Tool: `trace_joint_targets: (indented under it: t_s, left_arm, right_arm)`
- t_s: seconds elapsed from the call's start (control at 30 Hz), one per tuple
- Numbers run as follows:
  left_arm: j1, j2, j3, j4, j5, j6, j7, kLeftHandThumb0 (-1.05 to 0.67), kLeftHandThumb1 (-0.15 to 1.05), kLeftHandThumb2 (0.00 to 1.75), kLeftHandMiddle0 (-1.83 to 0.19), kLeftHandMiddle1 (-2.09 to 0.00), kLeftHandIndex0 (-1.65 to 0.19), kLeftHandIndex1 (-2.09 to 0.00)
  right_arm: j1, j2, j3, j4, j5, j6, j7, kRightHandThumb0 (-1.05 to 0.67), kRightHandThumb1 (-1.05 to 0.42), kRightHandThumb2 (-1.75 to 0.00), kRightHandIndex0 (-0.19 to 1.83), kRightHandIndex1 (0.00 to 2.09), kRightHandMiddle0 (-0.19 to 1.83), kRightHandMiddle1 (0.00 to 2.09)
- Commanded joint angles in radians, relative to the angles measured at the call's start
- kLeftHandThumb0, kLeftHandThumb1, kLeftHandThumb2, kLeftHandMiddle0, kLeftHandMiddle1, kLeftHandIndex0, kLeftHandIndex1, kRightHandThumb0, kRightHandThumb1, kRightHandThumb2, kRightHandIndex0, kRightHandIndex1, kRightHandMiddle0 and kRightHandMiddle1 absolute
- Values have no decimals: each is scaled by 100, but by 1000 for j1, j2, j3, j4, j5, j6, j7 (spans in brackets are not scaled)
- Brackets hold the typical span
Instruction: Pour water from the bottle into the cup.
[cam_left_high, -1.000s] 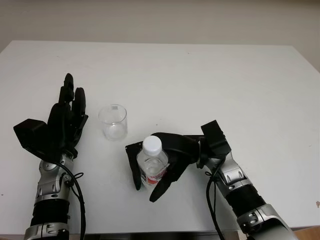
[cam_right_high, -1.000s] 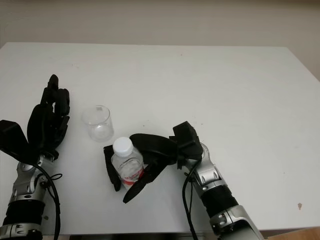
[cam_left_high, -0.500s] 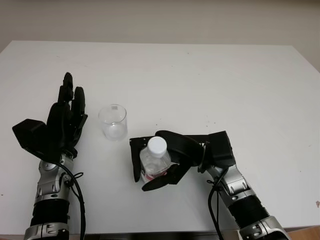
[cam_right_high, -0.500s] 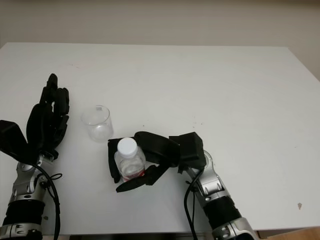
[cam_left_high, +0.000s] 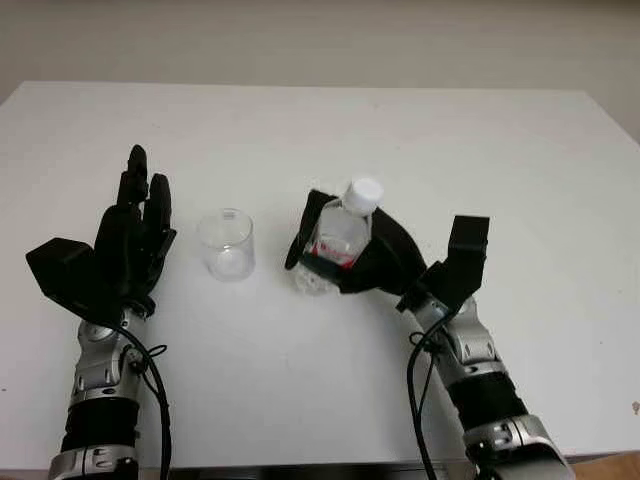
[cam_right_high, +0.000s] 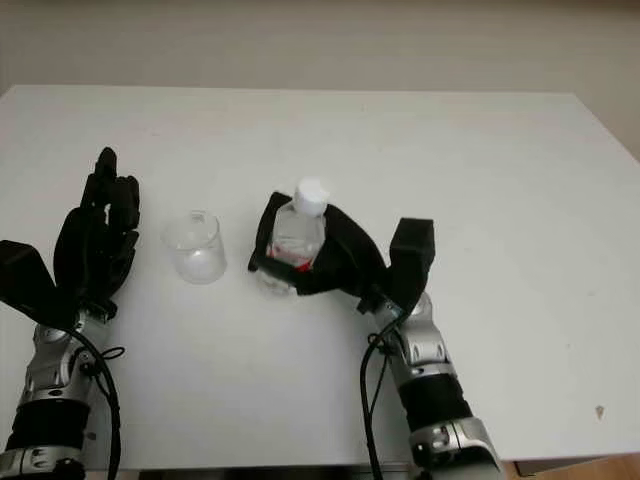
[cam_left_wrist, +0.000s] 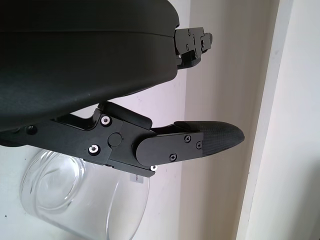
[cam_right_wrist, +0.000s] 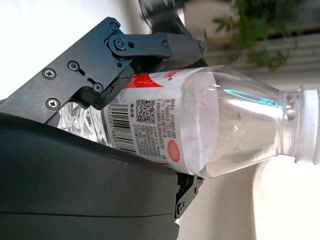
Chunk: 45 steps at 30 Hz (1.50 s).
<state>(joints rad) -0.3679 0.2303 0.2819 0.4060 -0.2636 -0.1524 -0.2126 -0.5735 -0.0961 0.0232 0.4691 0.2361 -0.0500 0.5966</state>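
One bottle (cam_left_high: 340, 236), one cup (cam_left_high: 226, 243), the cup on my white table (cam_left_high: 500, 150), the bottle held above it. My right hand (cam_left_high: 372, 255) wraps its fingers around the bottle, cap tilted up-right. Left hand (cam_left_high: 125, 245) open beside the cup.

You're probably in a lab or office: bare white table (cam_left_high: 480, 150), plain beige wall (cam_left_high: 320, 40), blurred plant (cam_right_wrist: 255, 30).

Bare counter (cam_left_high: 420, 140) on the far and right sides, only the cup (cam_left_high: 226, 243) standing between the left robot hand (cam_left_high: 130, 240) and the bottle (cam_left_high: 338, 236) gripped by the right robot hand (cam_left_high: 345, 255).
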Motion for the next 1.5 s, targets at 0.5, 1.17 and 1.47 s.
trace_joint_targets:
  t_s: [0.5,1.17,1.47]
  left_arm:
    - [-2,-12,-7,-10,5,3,13,-69,105,51,14,-5,13,-5]
    - [9,-20,-13,-1,4,-21,20,-70,105,50,14,-5,13,-5]
    - [12,-27,-15,-4,4,-22,29,-71,105,49,13,-6,13,-6]
  right_arm:
    - [-340,-37,-1,421,-274,-181,-387,-12,-71,-86,177,209,167,209]
    - [-633,-13,324,787,-794,-251,-925,-19,-80,-54,150,209,107,209]
    - [-665,15,386,807,-853,-202,-973,-19,-82,-51,133,209,82,209]
